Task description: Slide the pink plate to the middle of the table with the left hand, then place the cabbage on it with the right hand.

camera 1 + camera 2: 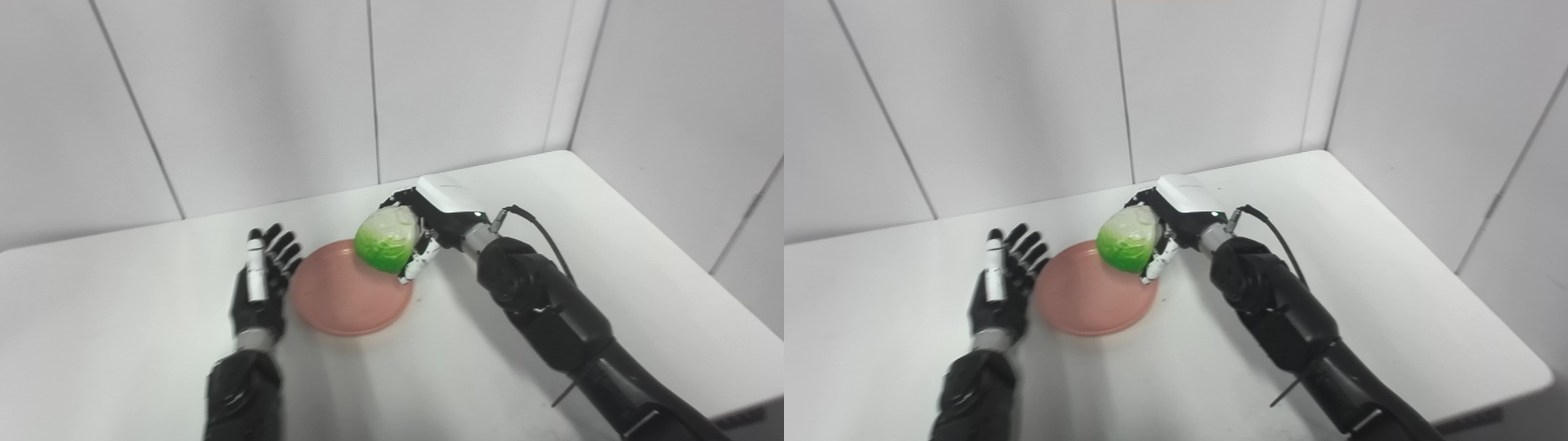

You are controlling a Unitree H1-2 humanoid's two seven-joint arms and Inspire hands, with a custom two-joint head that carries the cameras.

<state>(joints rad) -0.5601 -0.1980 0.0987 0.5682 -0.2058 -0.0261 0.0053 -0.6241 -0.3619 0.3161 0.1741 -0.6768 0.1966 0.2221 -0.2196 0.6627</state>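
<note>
The right robot hand [429, 226] grips the cabbage [388, 239], fingers curled around it, above the far right rim of the pink plate [349, 294] near the middle of the white desk [122, 343]. The left robot hand [260, 282] lies beside the plate's left edge, fingers spread, holding nothing.

The right hand [429, 226], at the end of a black arm reaching in from the lower right, curls its fingers [419, 260] around a cabbage [388, 239]. The left hand [260, 285] is held upright on its edge with its fingers spread and pointing away from the robot, gripping nothing, its forearm entering from the bottom edge.
</note>
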